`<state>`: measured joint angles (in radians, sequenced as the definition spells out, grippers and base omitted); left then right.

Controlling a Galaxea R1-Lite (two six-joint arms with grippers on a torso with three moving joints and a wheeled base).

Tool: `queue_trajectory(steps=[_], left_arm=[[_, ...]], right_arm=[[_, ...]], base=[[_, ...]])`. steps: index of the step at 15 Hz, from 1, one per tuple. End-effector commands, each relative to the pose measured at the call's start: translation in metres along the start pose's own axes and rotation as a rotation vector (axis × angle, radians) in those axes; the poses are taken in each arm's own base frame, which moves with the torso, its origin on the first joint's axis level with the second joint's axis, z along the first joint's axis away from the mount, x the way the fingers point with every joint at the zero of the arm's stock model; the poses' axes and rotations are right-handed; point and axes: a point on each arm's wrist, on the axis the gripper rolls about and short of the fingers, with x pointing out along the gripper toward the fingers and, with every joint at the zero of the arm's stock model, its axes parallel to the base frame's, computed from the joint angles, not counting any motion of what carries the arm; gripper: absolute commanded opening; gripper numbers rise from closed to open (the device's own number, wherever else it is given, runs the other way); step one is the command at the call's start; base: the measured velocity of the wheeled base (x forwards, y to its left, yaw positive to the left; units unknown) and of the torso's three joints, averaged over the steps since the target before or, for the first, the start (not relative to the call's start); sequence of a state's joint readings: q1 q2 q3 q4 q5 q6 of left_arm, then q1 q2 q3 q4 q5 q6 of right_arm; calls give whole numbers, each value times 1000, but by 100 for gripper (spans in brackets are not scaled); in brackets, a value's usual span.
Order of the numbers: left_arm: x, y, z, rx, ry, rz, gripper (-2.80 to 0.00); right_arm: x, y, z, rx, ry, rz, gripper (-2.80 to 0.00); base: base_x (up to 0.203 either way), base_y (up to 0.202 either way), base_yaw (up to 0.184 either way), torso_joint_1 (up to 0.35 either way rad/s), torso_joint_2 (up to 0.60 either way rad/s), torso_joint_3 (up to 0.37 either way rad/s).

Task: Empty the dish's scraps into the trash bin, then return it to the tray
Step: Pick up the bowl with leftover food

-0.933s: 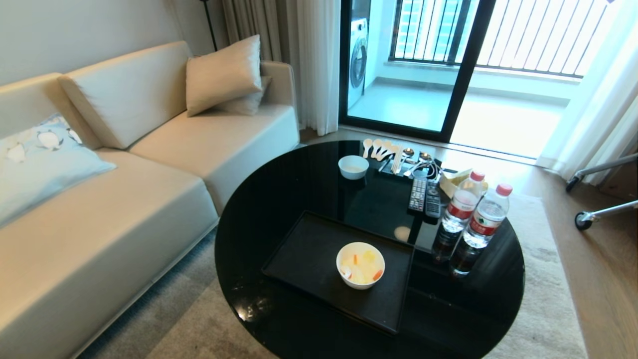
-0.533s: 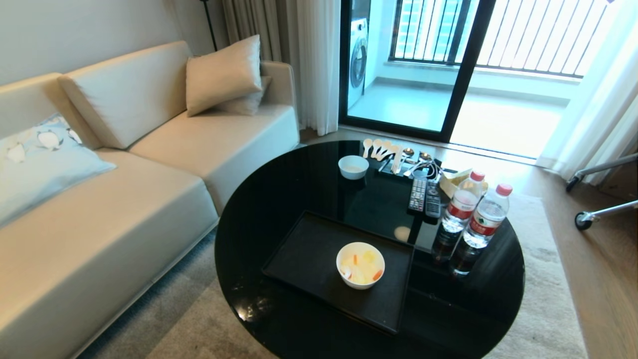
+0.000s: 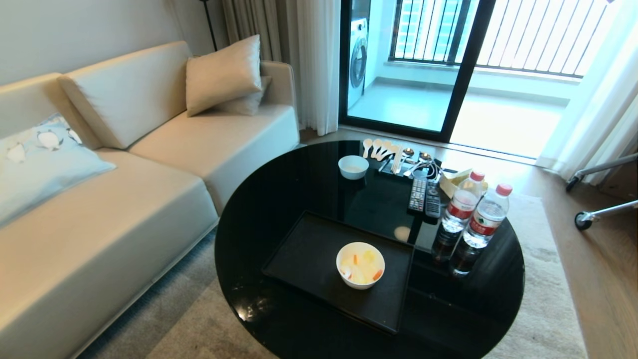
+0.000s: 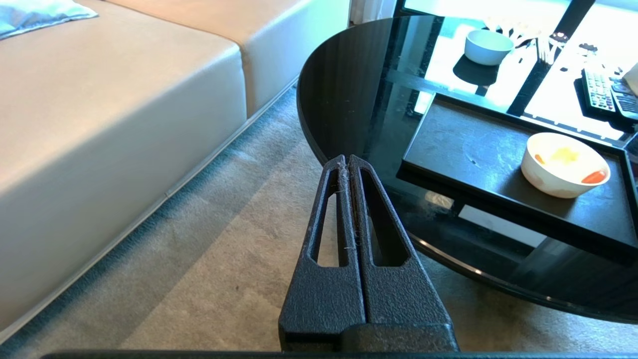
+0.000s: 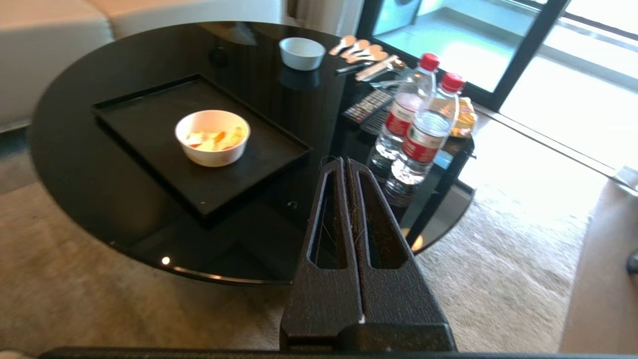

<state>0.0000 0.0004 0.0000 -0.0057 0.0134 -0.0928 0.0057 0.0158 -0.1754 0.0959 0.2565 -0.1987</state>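
The white dish (image 3: 360, 265) sits on the black tray (image 3: 309, 257) on a round black table, toward the tray's right side. Pale yellow, white and orange scraps (image 3: 362, 269) lie inside it. The dish also shows in the left wrist view (image 4: 564, 165) and the right wrist view (image 5: 213, 137). My left gripper (image 4: 347, 160) is shut and empty, hanging over the carpet short of the table's edge. My right gripper (image 5: 345, 162) is shut and empty, held back from the table's near edge. Neither arm appears in the head view. The trash bin is out of view.
A smaller white bowl (image 3: 353, 166), spoons (image 3: 381, 148), two remotes (image 3: 424, 196) and two red-capped water bottles (image 3: 476, 224) occupy the table's far and right side. A beige sofa (image 3: 109, 199) stands to the left. A wheeled stand's legs (image 3: 600, 212) are at right.
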Motion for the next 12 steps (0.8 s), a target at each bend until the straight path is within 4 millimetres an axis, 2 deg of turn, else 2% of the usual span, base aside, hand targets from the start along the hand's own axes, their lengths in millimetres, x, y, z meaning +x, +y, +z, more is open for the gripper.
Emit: queue_trajectory(steps=[1,3,6,10,12], left_arm=[[0,0,0,-1,-1,0,-280],[0,0,0,-1,-1,0,-280],[0,0,0,-1,-1,0,-280],[0,0,0,-1,-1,0,-280],[0,0,0,-1,-1,0,-280]], right_arm=[[4,-4,22,-11,41,80,-280],[18,-10,41,-22,95,158,-280],[57,-25,72,-58,188,282,-280],[134,-47,103,-168,276,432,-280],[173,-45,111,-218,291,526,-280]], base=[[0,0,0,0,0,0],[0,0,0,0,0,0],[0,0,0,0,0,0],[0,0,0,0,0,0],[0,0,0,0,0,0]])
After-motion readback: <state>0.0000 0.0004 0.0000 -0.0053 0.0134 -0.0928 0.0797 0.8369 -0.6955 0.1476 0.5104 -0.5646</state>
